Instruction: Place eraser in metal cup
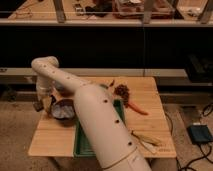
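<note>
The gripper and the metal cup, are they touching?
Cannot tell. The camera view shows the gripper low at an edge of the table, close beside the metal cup, but neither a gap nor contact shows plainly.

It looks like a robotics lab: a plain wooden desk (150,102) stands on speckled flooring (17,127). A dark blue box (200,134) with trailing cables (204,159) lies beyond the desk's right edge, and cluttered benches (132,7) stand behind its far edge. The gripper (43,103) hangs at the desk's left edge.
</note>
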### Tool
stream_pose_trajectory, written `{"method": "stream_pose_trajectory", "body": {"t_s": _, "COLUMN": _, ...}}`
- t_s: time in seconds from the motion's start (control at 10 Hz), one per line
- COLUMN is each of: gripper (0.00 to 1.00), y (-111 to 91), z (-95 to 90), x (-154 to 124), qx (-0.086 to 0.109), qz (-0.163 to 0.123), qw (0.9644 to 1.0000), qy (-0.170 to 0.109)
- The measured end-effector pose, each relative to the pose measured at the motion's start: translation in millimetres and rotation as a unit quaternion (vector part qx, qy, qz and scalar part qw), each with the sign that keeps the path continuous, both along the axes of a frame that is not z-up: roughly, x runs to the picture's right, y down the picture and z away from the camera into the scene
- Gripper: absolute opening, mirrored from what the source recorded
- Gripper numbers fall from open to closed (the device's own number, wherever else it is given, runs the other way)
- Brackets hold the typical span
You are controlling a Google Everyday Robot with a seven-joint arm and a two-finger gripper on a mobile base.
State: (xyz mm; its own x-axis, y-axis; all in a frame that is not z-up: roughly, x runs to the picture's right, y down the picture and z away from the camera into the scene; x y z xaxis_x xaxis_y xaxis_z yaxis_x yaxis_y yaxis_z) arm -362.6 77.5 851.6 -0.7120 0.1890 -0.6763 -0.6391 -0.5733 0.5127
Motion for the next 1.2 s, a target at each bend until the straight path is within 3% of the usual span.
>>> {"method": "stream_pose_trajectory", "body": {"t_s": 0.2, "gripper": 0.8, "y": -1.6, "z": 2.8, "x": 4.9, "qx": -0.005, "qz": 0.016, "qw": 0.9997, "qy": 0.018}}
{"method": "stream_pose_trajectory", "body": {"t_s": 0.8, "gripper": 0.8, "y": -12.7, "z": -3.6, "x": 5.5, "qx": 0.005, "qz": 0.032, "qw": 0.9991, "qy": 0.028}}
{"method": "stream_pose_trajectory", "body": {"t_s": 1.2, "gripper": 0.8, "y": -21.1, "z": 0.8, "x": 25.7, "qx": -0.009, "qz": 0.067, "qw": 0.9967, "qy": 0.045}}
